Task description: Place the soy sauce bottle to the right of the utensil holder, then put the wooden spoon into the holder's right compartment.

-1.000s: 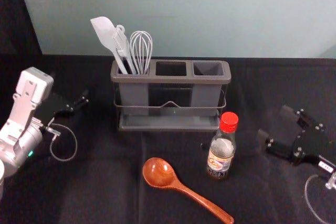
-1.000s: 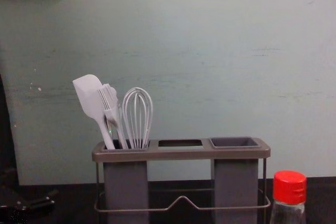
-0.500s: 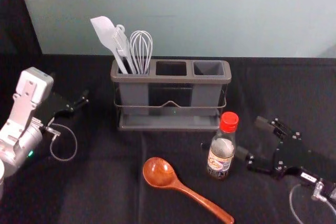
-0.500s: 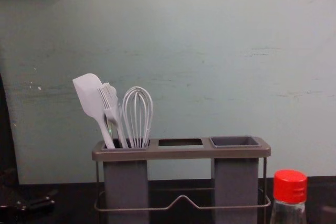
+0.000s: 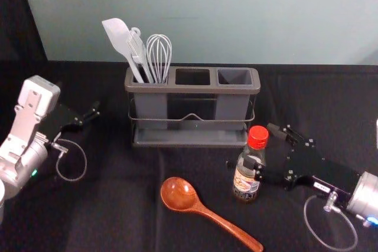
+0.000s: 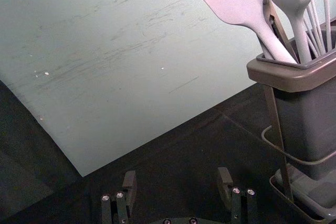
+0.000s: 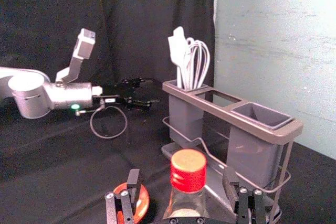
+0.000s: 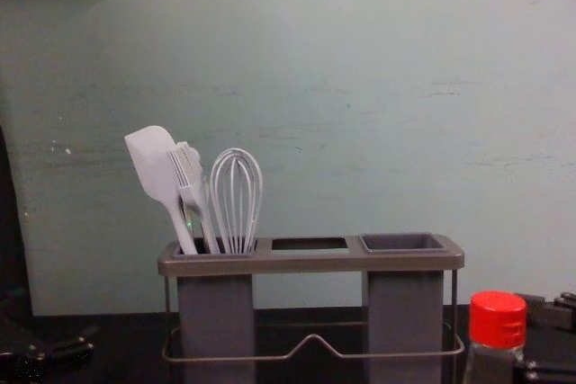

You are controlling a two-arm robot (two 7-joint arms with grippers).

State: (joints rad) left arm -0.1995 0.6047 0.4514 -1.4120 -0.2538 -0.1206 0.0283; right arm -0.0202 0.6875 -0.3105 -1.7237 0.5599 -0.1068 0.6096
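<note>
Before the holder (image 5: 192, 90) lies the spoon (image 5: 188, 200); before its right end stands the bottle (image 5: 245, 183); in its left compartment is the whisk (image 5: 159, 54).

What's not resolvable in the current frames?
- Soy sauce bottle label wording: too small, head view.
- Bottle base: cut off by bottom edge, chest view.
- Finger-to-bottle contact, right gripper: finger overlaps the bottle, head view.
- Whisk and spatula lower ends: hidden by the left compartment, chest view.
</note>
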